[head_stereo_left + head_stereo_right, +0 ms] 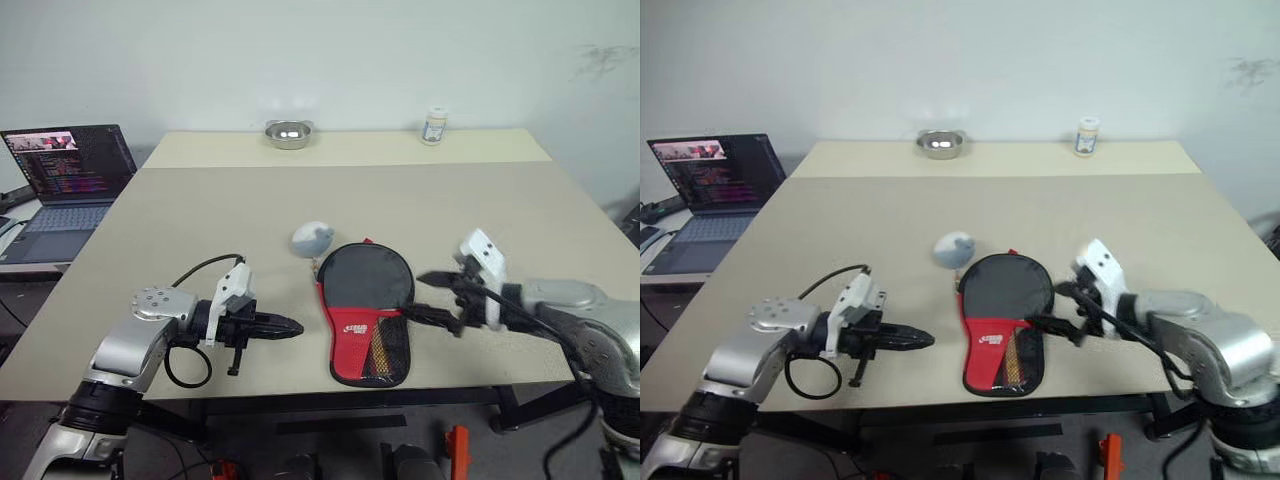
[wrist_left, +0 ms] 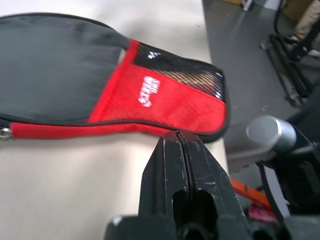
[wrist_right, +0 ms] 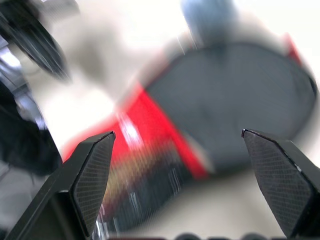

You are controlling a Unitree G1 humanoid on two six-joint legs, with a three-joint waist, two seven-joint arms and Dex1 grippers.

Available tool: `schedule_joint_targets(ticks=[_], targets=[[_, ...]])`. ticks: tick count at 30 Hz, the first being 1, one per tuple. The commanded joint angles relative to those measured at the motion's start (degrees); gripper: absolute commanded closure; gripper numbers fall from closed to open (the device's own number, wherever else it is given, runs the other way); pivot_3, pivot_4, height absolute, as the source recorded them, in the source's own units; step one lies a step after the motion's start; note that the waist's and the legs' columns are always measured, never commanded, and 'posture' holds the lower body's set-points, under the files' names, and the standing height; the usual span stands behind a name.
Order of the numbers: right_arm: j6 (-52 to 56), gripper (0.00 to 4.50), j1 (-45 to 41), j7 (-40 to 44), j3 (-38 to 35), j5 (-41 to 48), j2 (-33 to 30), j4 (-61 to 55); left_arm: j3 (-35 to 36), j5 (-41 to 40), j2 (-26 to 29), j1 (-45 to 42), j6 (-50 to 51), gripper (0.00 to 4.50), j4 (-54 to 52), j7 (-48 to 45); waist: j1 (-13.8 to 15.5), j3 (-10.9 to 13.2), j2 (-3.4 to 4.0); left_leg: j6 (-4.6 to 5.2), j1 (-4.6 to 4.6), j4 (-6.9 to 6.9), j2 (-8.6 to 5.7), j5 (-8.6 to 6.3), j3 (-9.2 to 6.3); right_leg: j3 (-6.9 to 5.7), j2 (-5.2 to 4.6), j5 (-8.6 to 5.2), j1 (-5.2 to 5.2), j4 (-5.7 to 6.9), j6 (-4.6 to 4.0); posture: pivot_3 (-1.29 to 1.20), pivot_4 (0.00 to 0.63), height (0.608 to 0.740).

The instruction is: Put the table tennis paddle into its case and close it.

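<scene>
Two beige tabletops (image 1: 200,215) butted edge to edge fill the scene, smooth and matte. An open laptop (image 1: 65,175) sits on a side table at the robot's left.

Near the front edge, between the arms, lies the case (image 1: 364,310): a paddle-shaped soft fabric cover, flat on the table, with a round black upper part and a red lower part carrying white logo lettering and a black mesh pocket. Its long axis runs front to back, the round end farther from the robot and the narrow red end close to the table edge. The table tennis paddle itself cannot be made out; whether it already sits inside the case cannot be told.

The right gripper (image 1: 436,297) hovers just beside the case's right edge, its two black fingers spread wide and empty. It looks the nearer of the two. The left gripper (image 1: 285,326) sits a little farther off on the case's left side, pointing toward it, fingers pressed together with nothing between them.

A small rounded grey-and-white object (image 1: 312,238) rests just beyond the case's round end. Far back stand a small metal bowl (image 1: 288,133) and a small white jar (image 1: 434,125).
</scene>
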Motion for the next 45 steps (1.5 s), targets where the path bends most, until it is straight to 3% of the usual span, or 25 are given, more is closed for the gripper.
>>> schedule_joint_targets(ticks=[1, 3, 6, 11, 17, 28, 38, 41, 45], targets=[[-7.4, 0.03, -2.0, -3.1, 5.3, -4.9, 5.1, 6.4, 2.7, 0.0, -1.5, -3.6, 1.1, 4.5, 2.3, 5.1, 0.2, 0.0, -0.01, -0.01, -0.01, 0.01, -0.04, 0.0, -0.01, -0.01, -0.02, 0.01, 0.0, 0.0, 0.0, 0.0, 0.15, 0.74], [-12.3, 0.03, -3.0, -4.9, 8.8, -8.7, 9.1, 12.5, 3.5, 0.6, -2.8, -5.7, 1.1, 4.5, 4.6, 8.6, 0.4, 0.0, -0.05, -0.01, -0.01, 0.03, -0.07, 0.01, -0.03, -0.01, -0.03, 0.01, 0.0, 0.0, -0.01, 0.0, 0.15, 0.74], [-17.4, 0.0, -3.6, -6.5, 12.3, -12.5, 14.1, 19.0, 4.6, 1.5, -3.9, -7.7, -1.7, 3.92, 7.3, 11.2, 0.3, 0.0, -0.05, -0.17, -0.05, 0.03, -0.09, 0.09, -0.04, 0.0, -0.03, 0.01, -0.06, 0.02, -0.01, 0.0, 0.15, 0.74], [-21.8, 0.0, -2.9, -6.0, 15.6, -17.0, 15.1, 22.8, 6.4, 2.3, -6.5, -11.6, -5.0, 2.2, 11.1, 15.5, 0.3, 0.0, -0.05, -0.26, -0.17, 0.02, -0.11, 0.14, -0.03, 0.01, -0.04, 0.02, -0.18, -0.05, -0.01, 0.0, 0.15, 0.74], [-21.9, 0.0, -1.7, -5.5, 16.0, -17.6, 15.9, 21.9, 6.5, 6.5, -10.6, -20.7, -12.8, 0.03, 23.3, 21.5, 0.3, 0.0, -0.06, -0.27, -0.16, 0.03, -0.11, 0.15, -0.08, -0.05, -0.03, 0.02, -0.14, -0.01, -0.02, 0.0, 0.15, 0.74], [-21.8, 0.0, -1.3, -8.2, 16.5, -21.0, 17.4, 20.9, -0.5, 20.8, -18.0, -39.8, -26.9, 0.03, 60.5, 24.6, 0.1, 0.0, -0.1, -0.28, -0.2, 0.07, -0.16, 0.15, -0.07, -0.1, -0.03, 0.02, -0.15, 0.0, 0.0, 0.0, 0.15, 0.74], [-20.9, 0.0, -2.4, -9.1, 14.9, -21.4, 18.8, 18.5, -0.1, 25.7, -20.8, -44.1, -28.6, 0.03, 70.7, 26.9, 0.0, 0.0, -0.1, -0.27, -0.25, 0.08, -0.16, 0.15, -0.07, -0.1, -0.02, 0.01, -0.23, 0.05, 0.0, 0.0, 0.15, 0.74], [-21.3, 0.0, -3.2, -10.0, 14.2, -21.5, 19.7, 19.6, 0.5, 26.0, -21.0, -43.9, -28.5, 0.59, 70.9, 26.5, 0.0, 0.0, -0.1, -0.27, -0.27, 0.09, -0.15, 0.16, -0.06, -0.09, -0.02, 0.01, -0.24, 0.07, 0.0, 0.0, 0.15, 0.74], [-22.2, 0.0, -3.6, -11.1, 15.0, -22.7, 20.9, 23.7, 0.4, 26.5, -21.0, -43.3, -28.4, 2.0, 70.7, 26.3, 0.0, 0.0, -0.11, -0.27, -0.27, 0.09, -0.16, 0.16, -0.08, -0.1, -0.02, 0.01, -0.24, 0.08, 0.0, 0.0, 0.15, 0.74]])
